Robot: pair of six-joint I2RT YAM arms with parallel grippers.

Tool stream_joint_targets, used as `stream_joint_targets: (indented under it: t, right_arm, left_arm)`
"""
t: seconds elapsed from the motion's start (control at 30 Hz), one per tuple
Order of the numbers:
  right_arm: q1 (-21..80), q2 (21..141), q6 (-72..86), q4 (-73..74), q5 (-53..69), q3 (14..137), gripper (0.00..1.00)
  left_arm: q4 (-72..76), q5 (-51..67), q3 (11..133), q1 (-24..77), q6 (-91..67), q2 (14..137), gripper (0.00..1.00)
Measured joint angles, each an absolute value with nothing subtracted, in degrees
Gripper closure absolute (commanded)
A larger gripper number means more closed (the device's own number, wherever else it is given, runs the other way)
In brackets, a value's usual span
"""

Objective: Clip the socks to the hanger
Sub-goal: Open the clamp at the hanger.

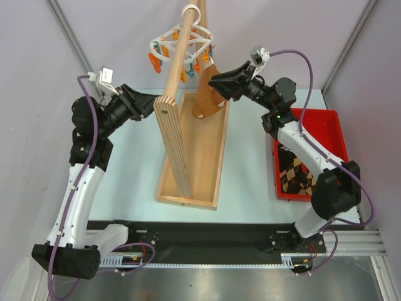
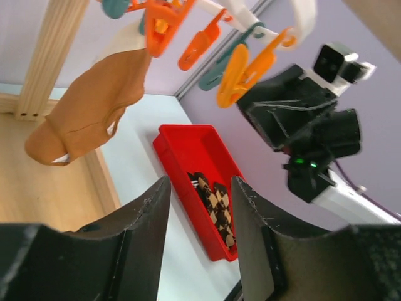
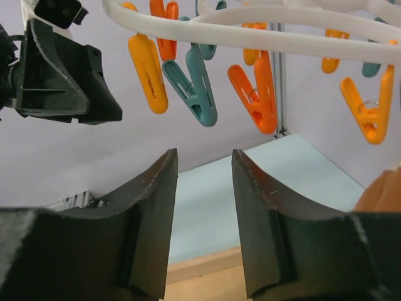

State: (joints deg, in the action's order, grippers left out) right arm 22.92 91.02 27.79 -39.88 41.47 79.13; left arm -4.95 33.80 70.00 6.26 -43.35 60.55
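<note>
The left arm's fingers (image 2: 141, 232) stand spread and empty beside the wooden stand (image 1: 178, 150). The hanger (image 1: 203, 34) hangs at the stand's pole, with the tan sock (image 1: 207, 100) pegged beneath it. The right arm's fingers (image 3: 150, 213) are spread and empty just below the hanger. An argyle sock (image 1: 294, 172) lies in the red bin (image 1: 326, 125) on the desk (image 1: 250, 175).

A sock (image 1: 207, 103) hangs from the hanger (image 3: 250, 36) over the stand (image 1: 202, 157); a second sock (image 1: 294, 174) lies in the bin (image 1: 327, 125), right
</note>
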Motion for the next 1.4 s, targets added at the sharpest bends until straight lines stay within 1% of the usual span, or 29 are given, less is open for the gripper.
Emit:
stream_joint_targets:
  t: [0.03,0.1,0.37,0.63,0.7,0.8,0.97,1.17,1.2,1.27,1.37,1.4]
  right_arm:
    - [23.4,92.6,27.8,-41.5,41.6,80.3,0.45]
    - [24.3,95.2,27.3,-43.2,41.6,82.5,0.44]
    - [29.9,99.8,22.8,-44.9,40.4,87.7,0.55]
    - [32.4,101.6,20.4,-45.4,40.3,90.7,0.53]
    - [32.4,101.7,20.1,-45.4,40.2,90.7,0.54]
    - [32.4,102.0,19.7,-45.4,40.2,91.0,0.60]
    - [32.5,103.0,19.9,-45.5,40.3,91.8,0.63]
    - [32.8,104.0,20.7,-45.6,40.3,92.9,0.72]
    - [32.9,104.2,20.9,-45.6,40.3,93.3,0.77]
    - [32.9,104.6,21.2,-45.5,40.4,94.3,0.82]
    - [33.1,104.7,21.7,-45.3,40.5,95.5,0.92]
    - [33.2,104.7,21.8,-45.3,40.5,95.7,0.98]
  left_arm:
    - [-4.7,34.1,70.0,6.4,-43.7,60.4,0.52]
    - [-4.1,34.5,70.0,6.9,-44.3,59.9,0.53]
    - [-1.3,34.9,68.6,9.3,-47.7,56.2,0.55]
    - [-1.0,34.8,68.2,9.8,-49.8,54.7,0.56]
    - [-1.0,34.8,68.2,9.8,-50.3,54.6,0.57]
    - [-0.7,34.9,68.2,10.3,-51.5,54.6,0.57]
    - [0.2,34.9,68.4,12.7,-52.5,55.1,0.57]
    - [0.1,33.9,69.6,14.8,-52.6,56.9,0.57]
    - [0.0,33.4,69.6,14.9,-52.6,57.0,0.57]
    - [-0.2,32.4,69.6,14.9,-52.6,57.0,0.56]
    - [-0.1,31.0,69.7,15.0,-52.6,57.0,0.56]
    - [-0.1,30.5,69.7,15.1,-52.7,57.0,0.56]
